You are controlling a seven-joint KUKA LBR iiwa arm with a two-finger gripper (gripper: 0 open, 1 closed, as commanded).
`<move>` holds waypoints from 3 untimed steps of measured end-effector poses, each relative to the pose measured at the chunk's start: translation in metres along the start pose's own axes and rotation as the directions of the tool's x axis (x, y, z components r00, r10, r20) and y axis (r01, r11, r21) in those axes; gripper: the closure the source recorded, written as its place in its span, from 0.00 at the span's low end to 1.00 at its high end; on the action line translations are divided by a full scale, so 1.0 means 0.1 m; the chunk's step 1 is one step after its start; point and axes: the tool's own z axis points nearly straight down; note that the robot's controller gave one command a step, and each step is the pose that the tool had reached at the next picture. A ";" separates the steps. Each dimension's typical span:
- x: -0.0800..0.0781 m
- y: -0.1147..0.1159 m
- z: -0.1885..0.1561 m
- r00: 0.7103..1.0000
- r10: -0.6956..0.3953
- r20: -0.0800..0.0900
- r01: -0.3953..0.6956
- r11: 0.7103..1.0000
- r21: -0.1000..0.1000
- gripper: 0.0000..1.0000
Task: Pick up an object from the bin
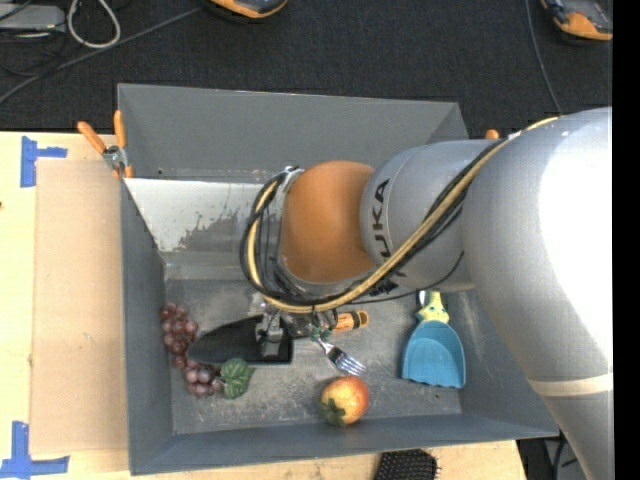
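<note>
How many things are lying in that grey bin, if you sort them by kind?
Bunch of dark grapes with a green leaf: 1
Apple: 1
Fork: 1
Blue scoop with a yellow handle: 1
Black flat thing beside the grapes: 1
Small orange piece, partly hidden, kind unclear: 1
Total: 6 that can be seen

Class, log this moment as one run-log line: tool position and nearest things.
tool: low, centre-left of bin | at: black flat piece | nearby: grapes, fork, apple | grasp: cannot tell
</note>
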 end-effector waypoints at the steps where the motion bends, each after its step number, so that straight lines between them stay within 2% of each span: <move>1: 0.02 0.00 -0.27 1.000 0.002 -0.006 -0.002 1.000 0.001 1.00; 2: 0.02 0.00 -0.70 1.000 0.002 -0.009 -0.002 1.000 0.002 1.00; 3: 0.00 0.01 -1.06 1.000 0.003 0.000 -0.003 1.000 0.000 1.00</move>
